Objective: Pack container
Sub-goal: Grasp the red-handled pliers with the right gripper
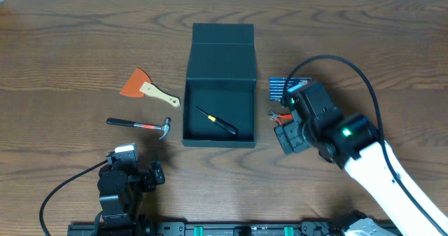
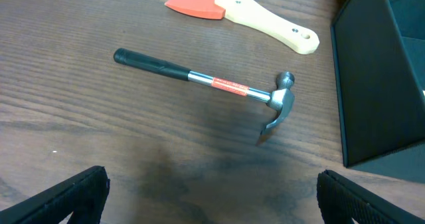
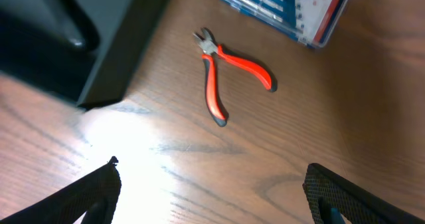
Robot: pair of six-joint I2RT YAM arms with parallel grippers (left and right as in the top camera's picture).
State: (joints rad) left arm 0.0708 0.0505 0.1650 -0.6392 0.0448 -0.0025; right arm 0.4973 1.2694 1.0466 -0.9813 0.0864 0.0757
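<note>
At the middle of the bench [image 1: 63,40], the container [image 1: 220,142]: square, matte black-green, lid flap thrown back toward the far edge, mouth open upward. Inside, on the floor of it, a slim dark screwdriver [image 1: 218,122], lying aslant toward the near right corner; nothing else visible within. To the left, almost touching the box, a scraper [image 1: 145,87] with an orange blade and a pale wooden handle, handle end turned toward the container. Nearer the front edge, a hammer [image 2: 212,83] flat on the wood: black grip to the left, red-labelled shaft, steel head toward the box, touching neither scraper nor container. Low at the near left, the left claw [image 2: 212,177]: spread wide, gripping nothing, hammer lying ahead of it and the box's dark corner at the right of its wrist view. To the right of the container, just beside its wall, a small blue flat case of bits [image 3: 289,8]. Close by, a pair of red-handled pliers [image 3: 229,74], handles slightly parted, nose turned toward the box, clear of both case and container. Over that spot, the right claw [image 3: 212,165]: likewise spread wide and empty, held above the wood with the pliers ahead between its two fingers, mostly hiding them from overhead.
</note>
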